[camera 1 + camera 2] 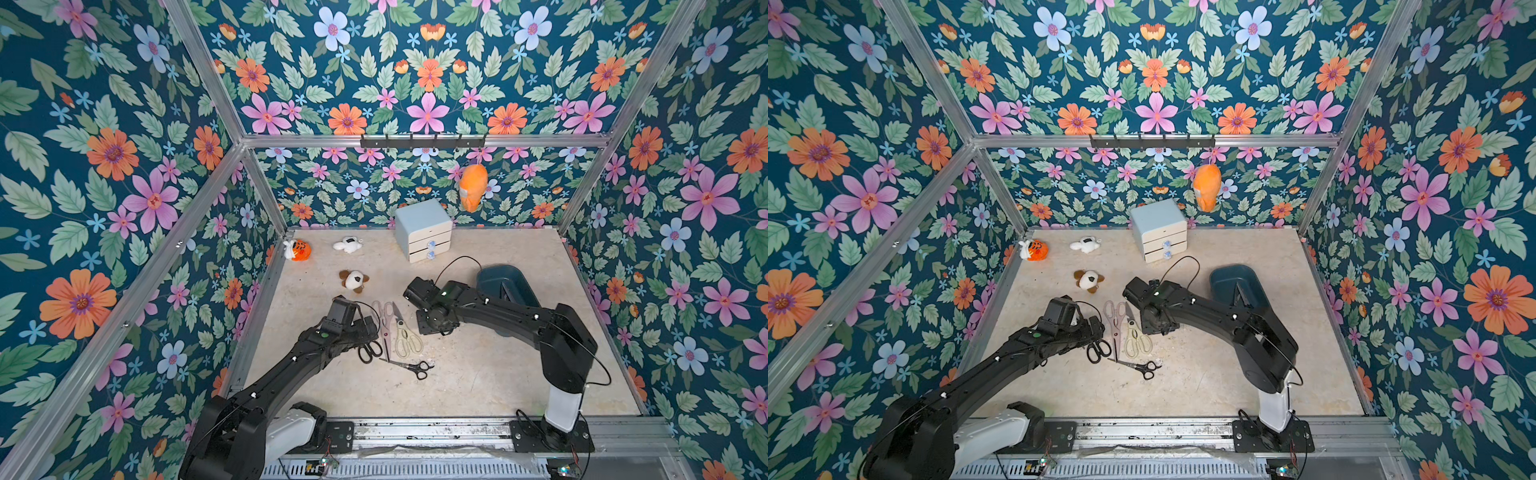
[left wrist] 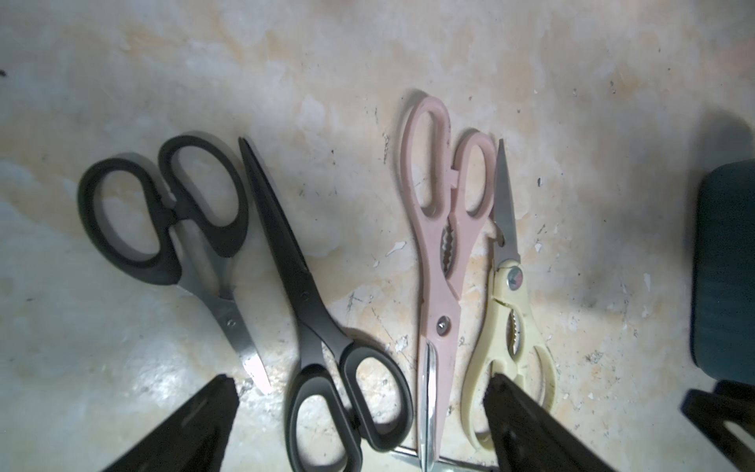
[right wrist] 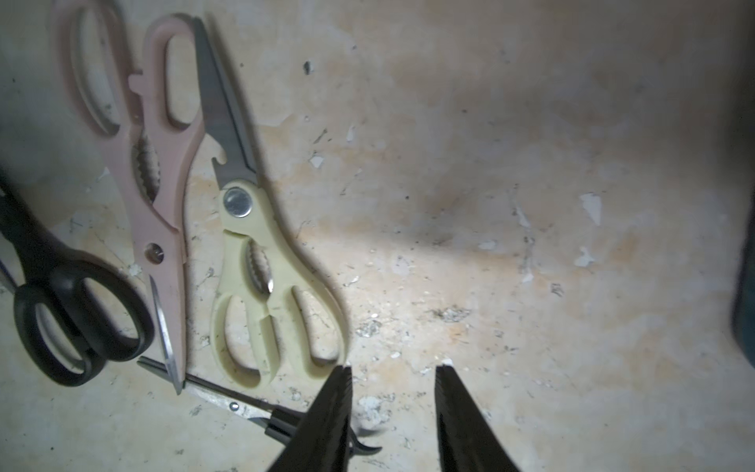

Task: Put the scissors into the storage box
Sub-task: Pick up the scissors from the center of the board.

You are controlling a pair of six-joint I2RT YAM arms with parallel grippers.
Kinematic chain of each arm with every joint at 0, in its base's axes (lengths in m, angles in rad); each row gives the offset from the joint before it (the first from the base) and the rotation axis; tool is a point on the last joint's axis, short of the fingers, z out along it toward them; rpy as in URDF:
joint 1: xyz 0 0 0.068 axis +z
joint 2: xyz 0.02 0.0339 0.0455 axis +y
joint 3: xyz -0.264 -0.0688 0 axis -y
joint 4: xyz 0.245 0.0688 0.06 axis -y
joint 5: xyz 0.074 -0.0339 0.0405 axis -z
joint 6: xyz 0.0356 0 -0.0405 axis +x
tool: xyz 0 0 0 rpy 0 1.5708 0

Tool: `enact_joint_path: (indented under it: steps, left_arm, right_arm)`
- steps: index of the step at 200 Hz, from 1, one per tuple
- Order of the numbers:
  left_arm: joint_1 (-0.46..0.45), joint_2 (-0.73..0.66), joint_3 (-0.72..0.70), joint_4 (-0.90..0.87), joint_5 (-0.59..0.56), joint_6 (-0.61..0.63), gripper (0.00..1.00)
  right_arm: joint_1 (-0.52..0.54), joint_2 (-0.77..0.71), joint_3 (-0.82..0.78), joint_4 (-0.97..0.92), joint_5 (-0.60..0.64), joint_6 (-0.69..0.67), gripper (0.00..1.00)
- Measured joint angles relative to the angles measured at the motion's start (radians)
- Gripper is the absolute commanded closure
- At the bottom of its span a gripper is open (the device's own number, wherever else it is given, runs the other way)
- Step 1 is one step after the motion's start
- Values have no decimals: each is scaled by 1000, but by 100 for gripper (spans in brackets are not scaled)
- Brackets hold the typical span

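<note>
Broadly, the mottled beige counter [image 1: 478,374] carries everything. The teal storage box [image 1: 490,276] sits toward the back right, partly behind the right arm [image 1: 498,311], well apart from the loose scissors. The left hand [image 2: 361,382] hangs with its fingers spread wide, straddling the handle loops of the long black scissors [image 2: 302,294] and the blade of the pink scissors [image 2: 439,253]. The cream kitchen shears [image 2: 510,327] lie partly under one finger. The right hand [image 3: 393,370] is partly parted over bare counter and holds nothing, with the shears' handle just beside one fingertip. A silver-bladed black-handled pair [image 2: 184,229] lies beside the long black scissors, and a small black pair [image 3: 245,408] meets the pink blade tip.
</note>
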Motion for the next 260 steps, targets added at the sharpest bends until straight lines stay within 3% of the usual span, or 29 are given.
enact_joint_path:
  steps: [54, 164, 260]
  left_arm:
    - [0, -45, -20, -35, -23, 1, 1]
    - [0, -39, 11, -47, -44, 5, 1]
    - [0, -85, -2, -53, -51, -4, 1]
  right_arm:
    - [25, 136, 98, 5, -30, -19, 65]
    - [26, 137, -15, 50, -67, -60, 68]
    - [27, 138, -56, 126, -79, -54, 84]
